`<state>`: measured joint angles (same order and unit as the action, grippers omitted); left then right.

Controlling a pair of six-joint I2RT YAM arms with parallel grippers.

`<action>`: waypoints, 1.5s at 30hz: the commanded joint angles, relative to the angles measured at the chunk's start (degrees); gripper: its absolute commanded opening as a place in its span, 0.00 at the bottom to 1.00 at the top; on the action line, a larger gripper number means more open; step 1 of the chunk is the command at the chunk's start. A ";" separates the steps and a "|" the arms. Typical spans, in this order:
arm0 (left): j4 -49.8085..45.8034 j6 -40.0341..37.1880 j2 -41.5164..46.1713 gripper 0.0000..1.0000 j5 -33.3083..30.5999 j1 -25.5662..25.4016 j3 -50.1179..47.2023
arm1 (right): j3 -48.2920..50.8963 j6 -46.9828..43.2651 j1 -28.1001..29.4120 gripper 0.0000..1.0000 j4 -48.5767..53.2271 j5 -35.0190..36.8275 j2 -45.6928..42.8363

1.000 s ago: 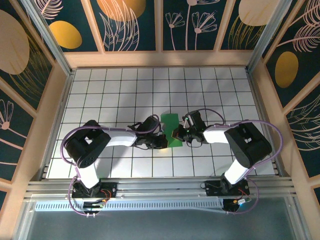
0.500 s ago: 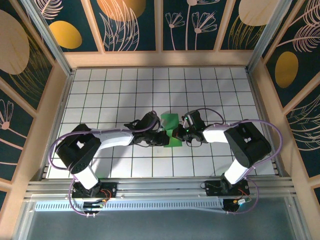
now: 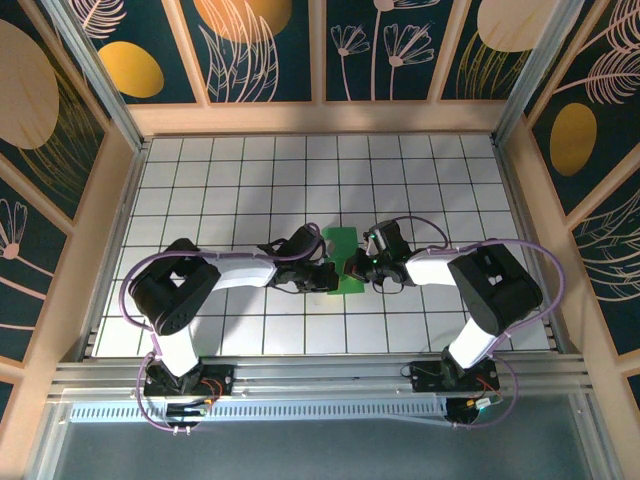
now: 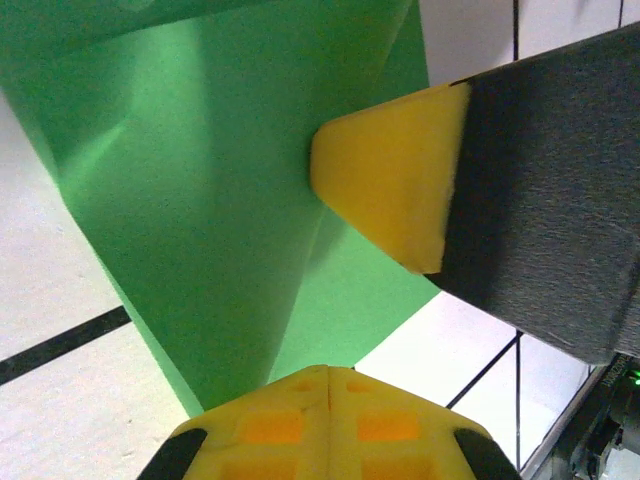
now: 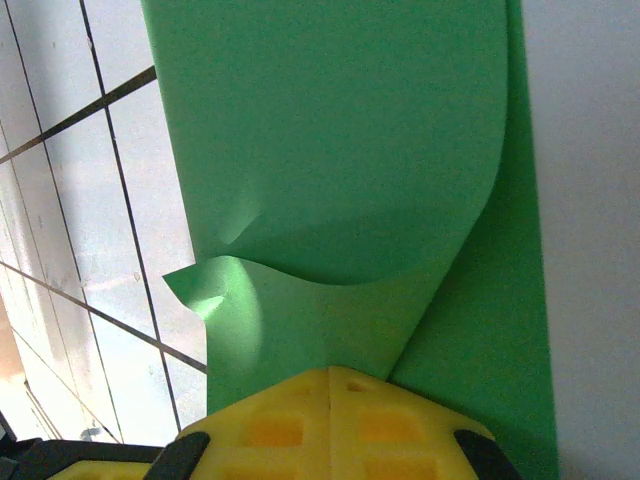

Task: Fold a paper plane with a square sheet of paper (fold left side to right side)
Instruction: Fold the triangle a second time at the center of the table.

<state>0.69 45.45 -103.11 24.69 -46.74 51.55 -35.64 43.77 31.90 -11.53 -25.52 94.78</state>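
Note:
The square sheet of paper (image 3: 342, 250) is bright green and lies partly folded on the white tiles at mid-table, a loose layer bulging up over the flat one (image 5: 350, 150). My left gripper (image 3: 326, 276) is shut, its yellow tips (image 4: 330, 378) meeting at the paper's near edge (image 4: 220, 230). My right gripper (image 3: 357, 268) is shut too, and its closed tips (image 5: 330, 375) rest on the green sheet beside the raised layer. In the left wrist view the right gripper's yellow fingertip (image 4: 390, 185) presses down on the sheet. No paper shows between either pair of jaws.
White gridded tiles (image 3: 250, 180) cover the table inside wooden walls (image 3: 320, 118). Both arms reach in low from the near edge, elbows out to either side (image 3: 175, 290) (image 3: 495, 285). An aluminium rail (image 3: 320, 375) runs along the front.
The left arm's elbow swung out to the left and came back; its gripper edged up and right against the paper. The right gripper and the sheet stayed put.

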 commanded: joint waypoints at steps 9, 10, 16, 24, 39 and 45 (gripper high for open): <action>-0.69 -0.22 -1.93 0.00 -1.35 0.51 0.02 | 0.64 -0.90 0.97 0.00 5.68 2.90 2.74; -0.69 -0.06 -1.99 0.00 -1.40 0.51 -0.21 | 0.64 -0.93 0.97 0.00 5.72 2.92 2.74; -0.78 1.01 -2.36 0.00 -1.01 0.48 -1.28 | 0.55 -1.14 0.97 0.00 5.16 2.67 1.93; -1.81 2.01 -1.99 0.00 -1.92 0.47 -2.79 | -1.70 -1.84 0.97 0.00 2.17 1.44 -2.34; -2.77 1.70 -2.23 0.00 -2.76 0.55 -2.67 | 0.36 -0.68 3.64 0.00 -3.70 1.50 -2.49; -4.28 2.17 -2.35 0.00 -3.46 0.46 -2.51 | -0.03 -1.19 3.76 0.00 -3.47 3.21 0.48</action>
<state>2.33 46.83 -104.40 23.55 -46.59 50.26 -35.90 42.50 35.27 -14.00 -24.38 93.97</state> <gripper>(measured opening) 0.044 0.051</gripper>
